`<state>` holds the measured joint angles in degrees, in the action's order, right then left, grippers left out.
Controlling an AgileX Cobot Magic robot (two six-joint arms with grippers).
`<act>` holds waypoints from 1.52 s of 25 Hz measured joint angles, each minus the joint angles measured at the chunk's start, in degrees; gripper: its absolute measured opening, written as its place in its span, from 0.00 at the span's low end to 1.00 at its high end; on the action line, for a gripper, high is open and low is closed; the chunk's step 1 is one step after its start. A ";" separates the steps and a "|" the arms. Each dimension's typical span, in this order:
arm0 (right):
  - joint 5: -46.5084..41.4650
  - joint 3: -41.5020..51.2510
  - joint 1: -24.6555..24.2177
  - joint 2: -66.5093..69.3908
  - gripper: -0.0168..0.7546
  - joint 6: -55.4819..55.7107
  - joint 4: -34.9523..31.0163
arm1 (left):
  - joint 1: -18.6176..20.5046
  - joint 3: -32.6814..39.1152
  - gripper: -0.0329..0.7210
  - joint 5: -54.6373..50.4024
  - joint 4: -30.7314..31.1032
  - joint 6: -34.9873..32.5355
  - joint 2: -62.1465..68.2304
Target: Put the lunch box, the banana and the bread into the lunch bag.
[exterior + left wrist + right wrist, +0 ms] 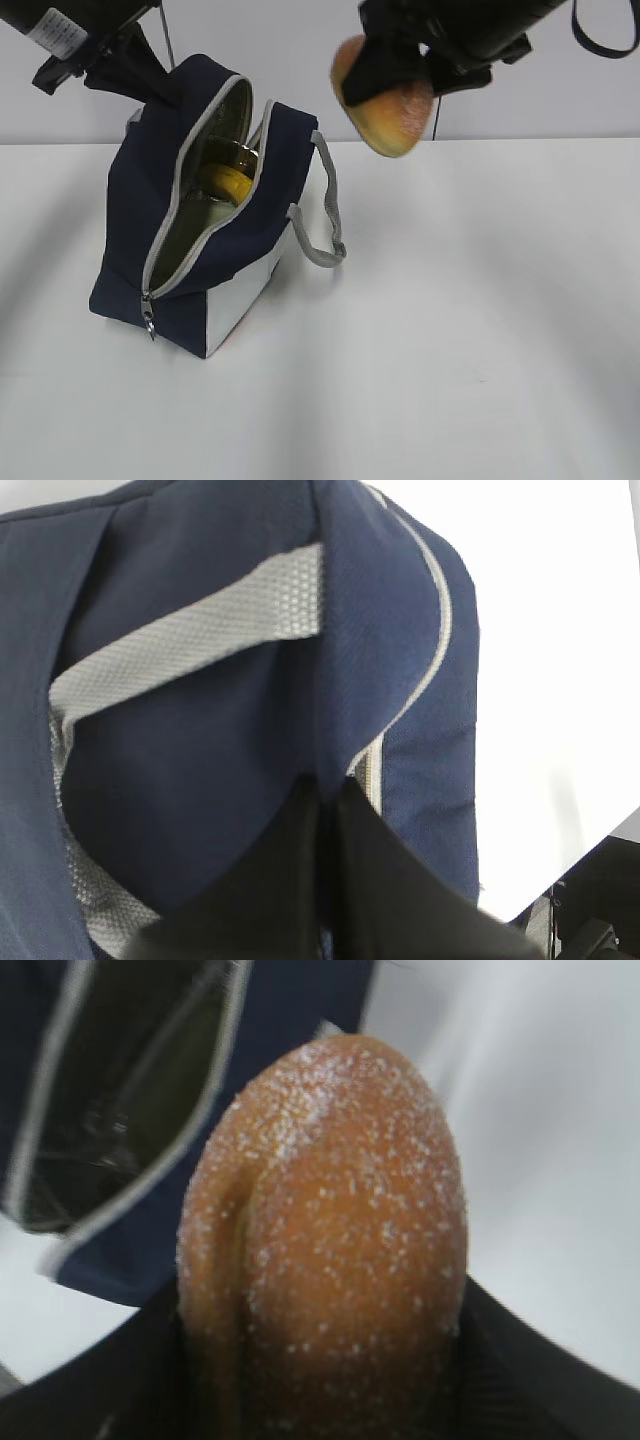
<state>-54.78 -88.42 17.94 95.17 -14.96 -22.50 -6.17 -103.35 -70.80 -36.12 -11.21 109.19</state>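
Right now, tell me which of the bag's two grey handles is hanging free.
The grey handle on the lunch bag's right side droops free; the other handle sits by the left gripper pinching the fabric.

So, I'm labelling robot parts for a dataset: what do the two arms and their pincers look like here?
Both are black. The left arm has a white label with small dark print, too small to read, and a thin black cable beside it. Its pincer shows flat matte black fingers. The right arm is bulky and glossy black, with a looped black cable at its far end. Its pincer is matte black.
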 joint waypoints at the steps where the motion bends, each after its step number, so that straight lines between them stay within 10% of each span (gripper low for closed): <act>1: 0.27 -1.04 0.77 0.00 0.57 -0.13 -2.52 | 0.00 0.00 0.04 0.00 0.00 0.00 0.00; 24: 14.96 -7.45 8.48 22.13 0.58 -0.63 -27.76 | 0.00 0.00 0.04 0.00 -0.16 0.00 0.00; 38: 14.44 -9.57 8.48 25.30 0.86 -2.87 -28.02 | 0.00 0.00 0.04 0.00 -0.35 0.00 0.00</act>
<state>-40.34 -97.99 26.42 120.46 -17.83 -50.52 -6.17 -103.35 -70.80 -36.47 -11.21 109.19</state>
